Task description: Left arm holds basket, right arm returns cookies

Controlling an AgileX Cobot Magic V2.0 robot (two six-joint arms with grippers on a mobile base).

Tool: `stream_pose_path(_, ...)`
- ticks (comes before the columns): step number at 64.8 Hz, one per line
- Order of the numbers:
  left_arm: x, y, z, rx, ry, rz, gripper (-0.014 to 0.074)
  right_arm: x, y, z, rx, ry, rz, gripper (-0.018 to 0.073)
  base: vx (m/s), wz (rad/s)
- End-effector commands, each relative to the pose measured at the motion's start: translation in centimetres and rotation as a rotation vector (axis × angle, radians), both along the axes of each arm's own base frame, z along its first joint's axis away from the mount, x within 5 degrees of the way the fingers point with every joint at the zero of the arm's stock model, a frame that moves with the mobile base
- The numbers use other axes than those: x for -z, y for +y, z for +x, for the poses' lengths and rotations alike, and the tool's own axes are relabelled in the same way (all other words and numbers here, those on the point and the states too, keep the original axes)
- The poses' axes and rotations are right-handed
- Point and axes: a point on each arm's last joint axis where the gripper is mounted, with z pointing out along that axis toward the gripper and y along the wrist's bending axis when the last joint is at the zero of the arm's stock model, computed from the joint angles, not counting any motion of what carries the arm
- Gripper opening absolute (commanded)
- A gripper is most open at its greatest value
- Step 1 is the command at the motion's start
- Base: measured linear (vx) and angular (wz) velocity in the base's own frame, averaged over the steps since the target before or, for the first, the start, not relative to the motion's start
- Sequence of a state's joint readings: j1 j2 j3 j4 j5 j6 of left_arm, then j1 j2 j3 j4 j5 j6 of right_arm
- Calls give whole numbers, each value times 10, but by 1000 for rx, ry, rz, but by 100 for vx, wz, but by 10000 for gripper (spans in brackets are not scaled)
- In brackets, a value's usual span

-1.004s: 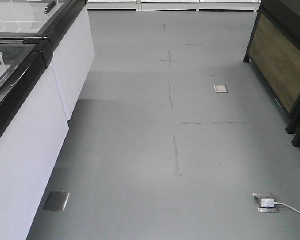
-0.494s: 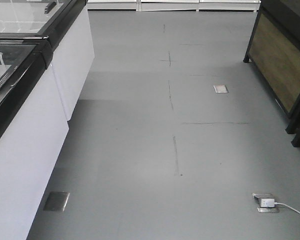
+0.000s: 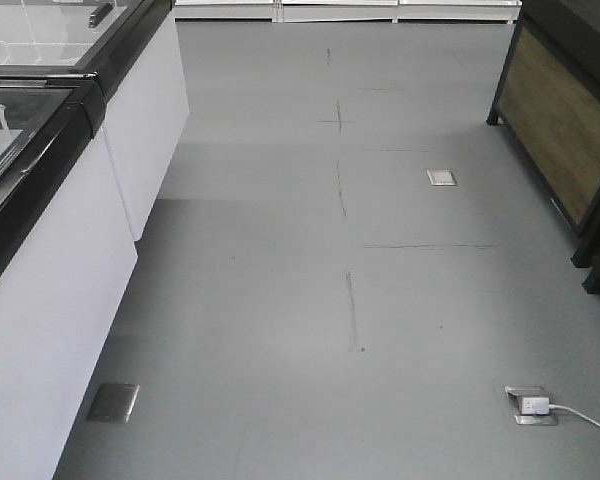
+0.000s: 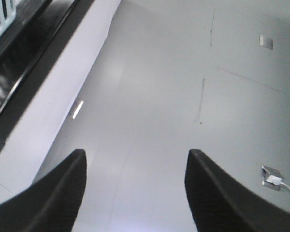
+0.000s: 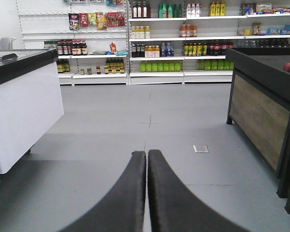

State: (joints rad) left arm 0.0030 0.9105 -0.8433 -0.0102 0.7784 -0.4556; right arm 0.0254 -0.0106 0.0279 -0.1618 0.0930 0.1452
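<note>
My left gripper (image 4: 136, 153) is open above bare grey floor, nothing between its two black fingers. At the top left corner of the left wrist view a pale blue slotted corner shows on the freezer's top, the basket (image 4: 2, 14) by its look. It lies far from the gripper. My right gripper (image 5: 147, 153) is shut with its fingers pressed together on nothing, pointing down the aisle. The cookies are out of view. Neither arm appears in the front view.
A white chest freezer with a black rim (image 3: 50, 260) lines the left side. A dark stand with wooden panels (image 3: 560, 130) stands on the right. A floor socket with a white plug and cable (image 3: 533, 405) lies front right. Stocked shelves (image 5: 183, 43) close the aisle's far end.
</note>
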Motion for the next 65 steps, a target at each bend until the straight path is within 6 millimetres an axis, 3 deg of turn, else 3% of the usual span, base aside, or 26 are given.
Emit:
stream_pose_path(1, -27, -6, 18, 13, -64, -97, 433, -6, 1, -1, -9, -83, -4, -8, 0, 0)
stream_pose_path(12, -52, 2, 31, 24, -82, -205, 417, -6, 1, -1, -9, -82, -4, -8, 0, 0)
stream_pose_path(35, -73, 76, 9, -206, -186, -344, 390, -6, 1, -1, -9, -82, -4, -8, 0, 0)
stream_pose_path(55, -97, 131, 1, -328, -580, -596, 390, -6, 1, -1, -9, -82, -4, -8, 0, 0)
stream_pose_path(65, -94, 158, -10, -442, -636, -605, 390, -6, 1, -1, -9, -82, -4, -8, 0, 0)
